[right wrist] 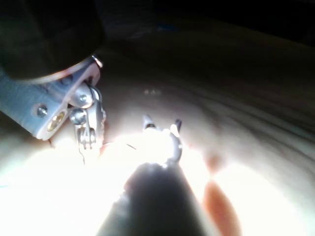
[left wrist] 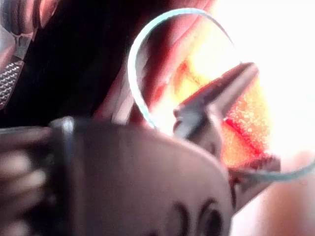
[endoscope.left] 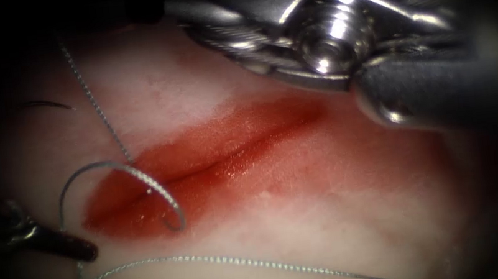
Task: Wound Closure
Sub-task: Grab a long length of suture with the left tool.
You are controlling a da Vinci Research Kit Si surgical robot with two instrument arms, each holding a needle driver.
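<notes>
Left tool (endoscope.left: 54,243), dark slim two-jawed needle driver, at the tissue's lower left edge. In the left wrist view its jaws stand spread, red tissue showing in the gap. A loop of braided thread crosses by the jaws there; a firm grip can't be confirmed.

From that tool the thread loop arcs up and over the left end of the cut (endoscope.left: 232,154), a dark red slit running diagonally up to the right. The loop's far end comes down on the red-stained surface just below the slit; whether it's in the tissue, can't tell.

Right tool (right wrist: 162,125), shiny metal wrist on a grey body: jaws slightly parted, pinching nothing. In the endoscope view it hangs over the cut's upper right end, well apart from the loop.

Thin grey braided thread (endoscope.left: 244,261): one strand runs along the lower edge of the pale pink pork tissue (endoscope.left: 344,210), another drops from the upper left edge to the loop's arc. The middle and lower right of the tissue are open.
</notes>
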